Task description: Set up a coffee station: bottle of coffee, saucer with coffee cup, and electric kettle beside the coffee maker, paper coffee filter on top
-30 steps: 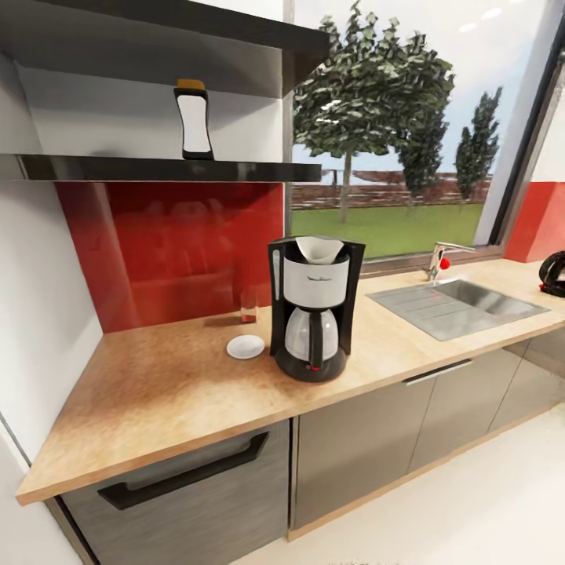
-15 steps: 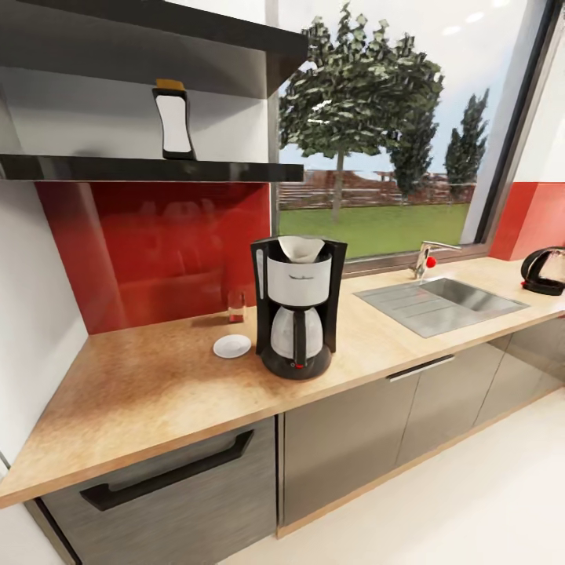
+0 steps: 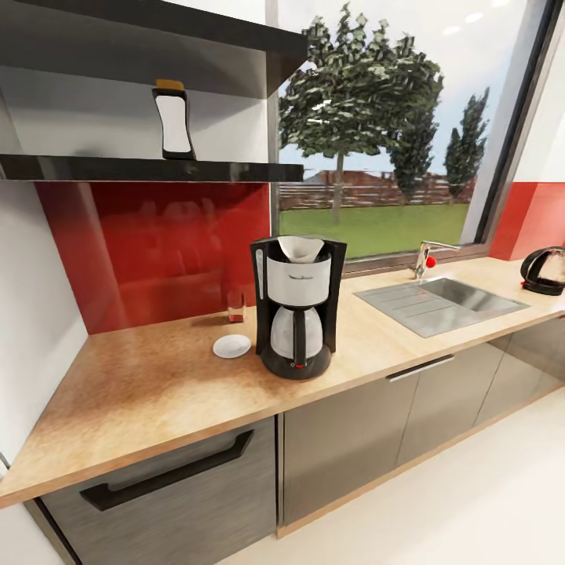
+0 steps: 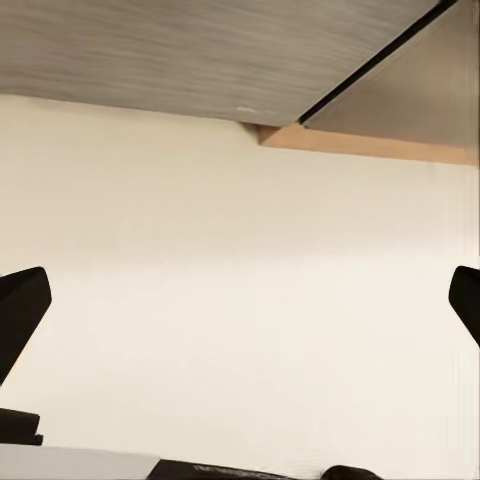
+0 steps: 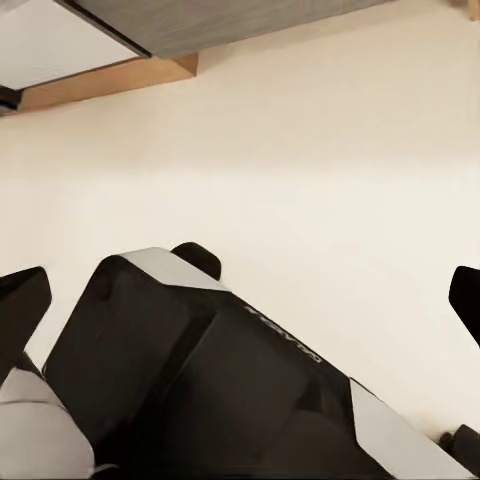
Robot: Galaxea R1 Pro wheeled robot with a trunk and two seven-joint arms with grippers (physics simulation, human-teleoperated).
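1. Coffee maker [image 3: 297, 308] stands upright on the wooden countertop [image 3: 157, 392], near its front edge, with a white paper coffee filter [image 3: 301, 248] sitting in its open top and the glass carafe in place below.
2. Just to the left of the machine, a white saucer [image 3: 232, 346] lies flat on the counter, close to the base but apart from it.
3. Behind the saucer, against the red backsplash [image 3: 157, 251], stands a small clear coffee cup [image 3: 236, 307] with a reddish bottom; it is on the counter, apart from the saucer.
4. Bottle of coffee [image 3: 173, 122], white with black sides and an orange cap, stands upright on the dark kitchen shelf [image 3: 141, 168] above the backsplash, left of the window [image 3: 384, 141].
5. Electric kettle [image 3: 545, 271], black, sits at the far right end of the counter, well apart from the coffee maker, with the steel sink [image 3: 439, 302] and its tap [image 3: 424, 258] between them.
6. Left gripper [image 4: 240, 300] hangs over pale floor [image 4: 240, 280] by the base of a grey cabinet [image 4: 180, 50]; its two dark fingertips [image 4: 20, 310] sit at opposite edges of the wrist view, spread wide with nothing between them.
7. Right gripper [image 5: 240, 295] is likewise spread wide and holds nothing, its fingertips [image 5: 20, 300] at opposite edges of the wrist view, above a black-and-grey part of the robot's body [image 5: 230, 380] and the pale floor.
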